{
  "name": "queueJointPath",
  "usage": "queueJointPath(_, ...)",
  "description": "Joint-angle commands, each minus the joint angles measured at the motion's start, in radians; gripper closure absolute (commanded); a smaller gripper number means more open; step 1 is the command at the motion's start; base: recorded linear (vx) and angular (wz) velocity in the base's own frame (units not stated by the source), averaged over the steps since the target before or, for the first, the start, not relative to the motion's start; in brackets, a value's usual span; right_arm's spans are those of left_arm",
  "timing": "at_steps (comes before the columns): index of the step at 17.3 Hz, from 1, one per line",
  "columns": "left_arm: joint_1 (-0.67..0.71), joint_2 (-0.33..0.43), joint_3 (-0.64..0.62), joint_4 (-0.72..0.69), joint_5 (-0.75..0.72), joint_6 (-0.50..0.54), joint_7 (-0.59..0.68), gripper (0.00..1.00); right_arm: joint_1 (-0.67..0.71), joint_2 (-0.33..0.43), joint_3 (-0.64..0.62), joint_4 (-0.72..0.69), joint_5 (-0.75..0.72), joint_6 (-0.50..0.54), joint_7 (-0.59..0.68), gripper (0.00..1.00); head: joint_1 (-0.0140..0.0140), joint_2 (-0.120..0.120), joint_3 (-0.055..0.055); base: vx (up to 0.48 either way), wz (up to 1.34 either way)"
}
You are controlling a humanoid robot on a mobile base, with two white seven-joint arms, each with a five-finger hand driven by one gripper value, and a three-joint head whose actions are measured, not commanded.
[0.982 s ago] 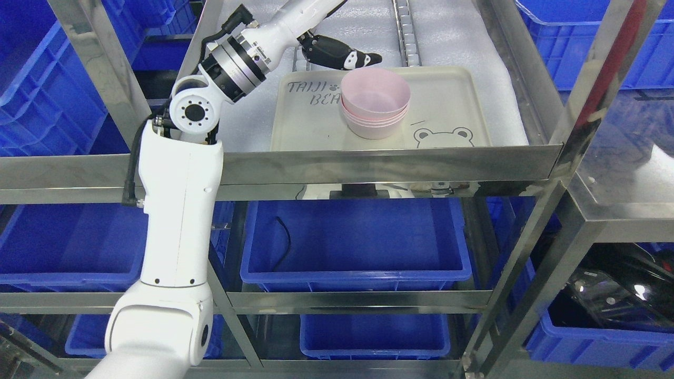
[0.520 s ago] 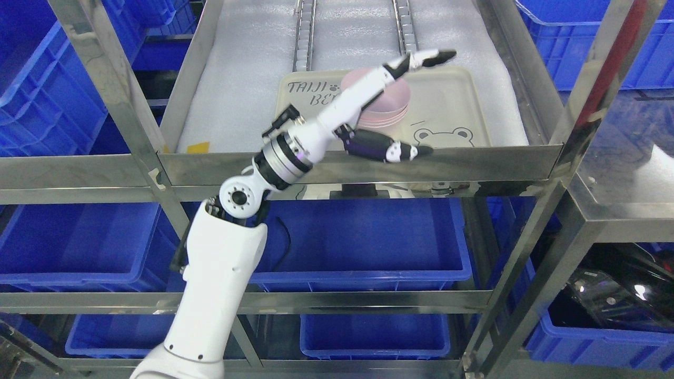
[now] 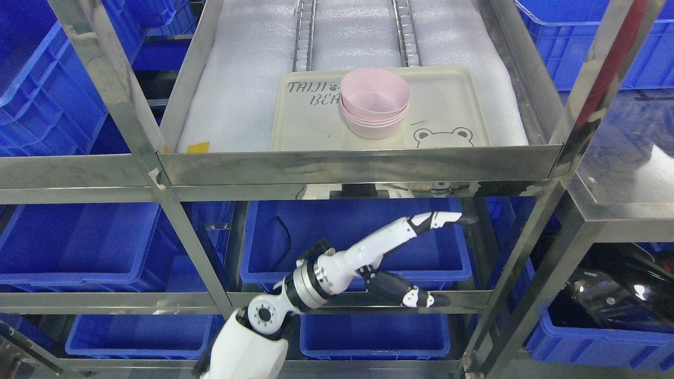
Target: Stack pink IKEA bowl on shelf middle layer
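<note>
A stack of pink bowls (image 3: 375,104) stands on a cream tray (image 3: 453,105) printed with a bear, on the shelf's foam-lined layer. My left hand (image 3: 421,247) is low in the picture, well below that layer and in front of the blue bin. It is open and holds nothing, its fingers (image 3: 439,219) stretched out to the right and the thumb pointing lower right. The white forearm rises from the bottom edge left of the middle. The right arm is out of sight.
The steel shelf's front lip (image 3: 358,164) and uprights (image 3: 158,195) frame the layer. Blue bins (image 3: 358,247) fill the lower levels and both sides. Two roller rails (image 3: 405,26) run along the back of the foam mat.
My left arm has pulled back out of the shelf layer and dropped down to the lower level, hand empty. The bowl stack has stayed on the tray.
</note>
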Motion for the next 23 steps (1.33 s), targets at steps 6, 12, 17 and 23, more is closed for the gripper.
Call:
queueJointPath(6, 0.269, 0.012, 0.265, 0.266, 0.013, 0.008, 0.381, 0.0, 0.021, -0.017, 0.0, -0.017, 0.0, 0.001, 0.0, 0.0, 0.0, 0.0, 0.0, 0.0, 0.0)
queueJointPath(12, 0.208, 0.012, 0.29, 0.274, 0.013, 0.081, 0.706, 0.0, 0.021, -0.017, 0.0, -0.017, 0.0, 0.001, 0.0, 0.0, 0.0, 0.0, 0.0, 0.0, 0.0)
queueJointPath(17, 0.208, 0.012, 0.313, 0.216, 0.016, 0.221, 0.706, 0.0, 0.021, -0.017, 0.0, -0.017, 0.0, 0.001, 0.0, 0.0, 0.0, 0.0, 0.0, 0.0, 0.0)
queueJointPath(23, 0.13, 0.012, 0.308, 0.168, 0.014, 0.333, 0.706, 0.0, 0.021, -0.017, 0.0, -0.017, 0.0, 0.001, 0.0, 0.0, 0.0, 0.0, 0.0, 0.0, 0.0)
